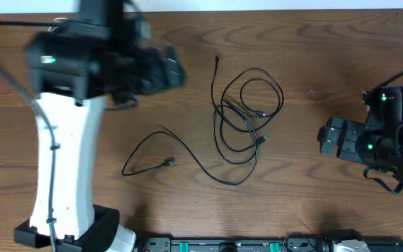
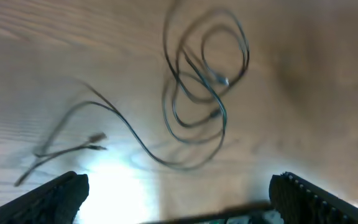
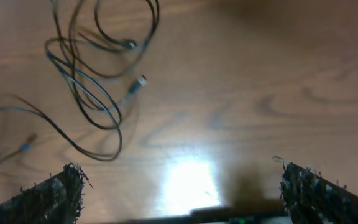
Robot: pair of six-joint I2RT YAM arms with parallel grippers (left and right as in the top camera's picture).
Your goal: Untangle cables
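Both pincers, left [image 2: 179, 184] and right [image 3: 182, 174], were spread and empty. The cables [image 1: 223, 109] lay mid-bench [image 1: 320, 49], one strand [image 1: 161, 133] trailing leftward, the rest looped together; most untangling seemingly remained.

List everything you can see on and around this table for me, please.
cables: at least two judging by the plug ends, black, looped together mid-table, one strand trailing left
table: one, brown wood grain, under everything
rail: one, black with green parts, along the near edge
left arm: one, white and black, left side
right arm: one, black, right edge
left gripper: one, black, open, holding nothing
right gripper: one, black, open, holding nothing
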